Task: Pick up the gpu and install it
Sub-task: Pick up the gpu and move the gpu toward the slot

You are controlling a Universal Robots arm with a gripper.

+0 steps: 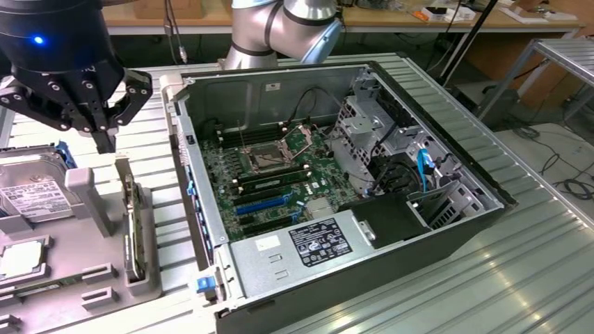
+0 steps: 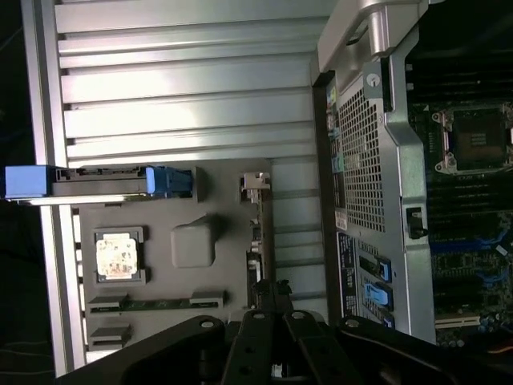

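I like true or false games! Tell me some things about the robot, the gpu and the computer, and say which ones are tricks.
1. The computer case is open, so the motherboard shows. True.
2. The hand is holding the gpu. False: the gpu sits in the grey holder beside the case, and the hand is up above the holder, apart from it.
3. The hard drive is inside the case. False: it lies in the grey holder, at the exterior view's left.
4. The gpu stands on its edge. True.
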